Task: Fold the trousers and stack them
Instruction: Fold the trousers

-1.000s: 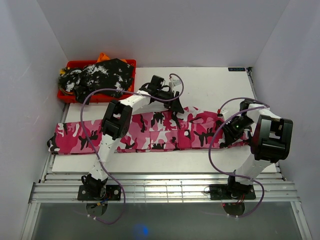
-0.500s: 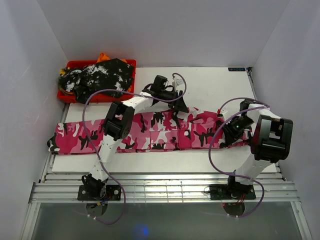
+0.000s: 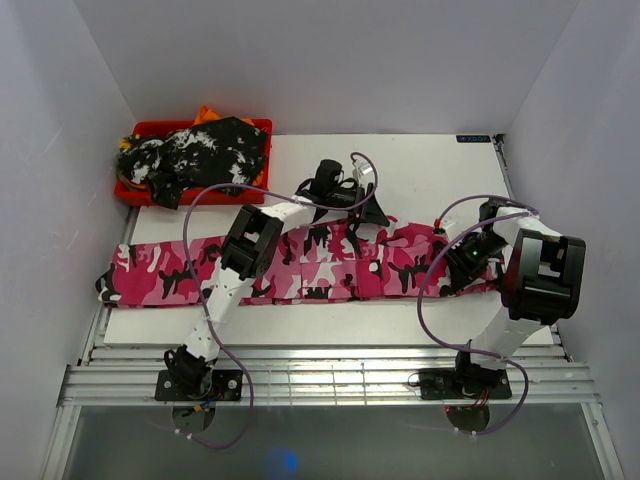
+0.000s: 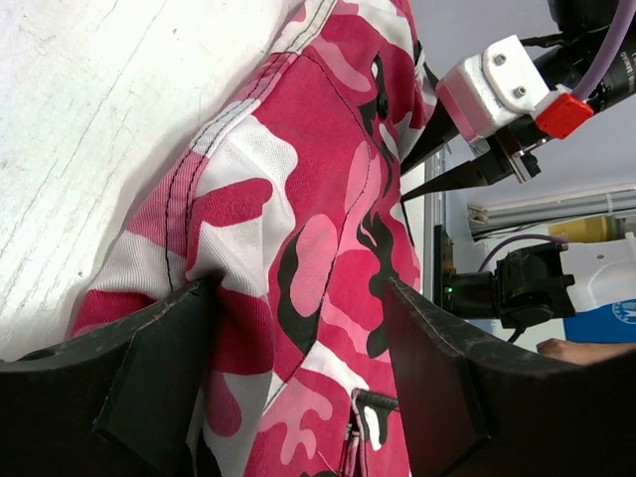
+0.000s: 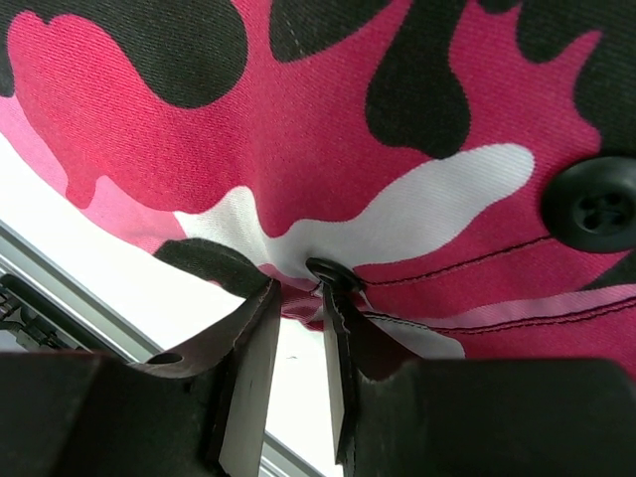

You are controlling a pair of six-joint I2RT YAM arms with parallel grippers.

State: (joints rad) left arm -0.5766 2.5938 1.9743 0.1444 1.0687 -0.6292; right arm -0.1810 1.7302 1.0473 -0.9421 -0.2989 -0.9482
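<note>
**Item 1, pink camouflage trousers** [image 3: 300, 265]: lay full length on the tabletop [image 3: 430, 165], beneath both my hands. My right hand [image 5: 296, 298] was clenched on the buttoned waist edge. My left hand [image 4: 298, 388] was released, its fingers astride the cloth's seamed edge. I judged it best to close the left fully, then lift both hands together.

**Item 2, red tray** [image 3: 150, 128]: sat well to the left of my left hand and held a black-and-white mottled garment [image 3: 205, 150].

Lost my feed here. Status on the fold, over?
Left gripper open, jaws astride trousers' far edge. Right gripper shut on their right end. Trousers folded lengthwise. Other garment in bin, far left, not in the way.
</note>
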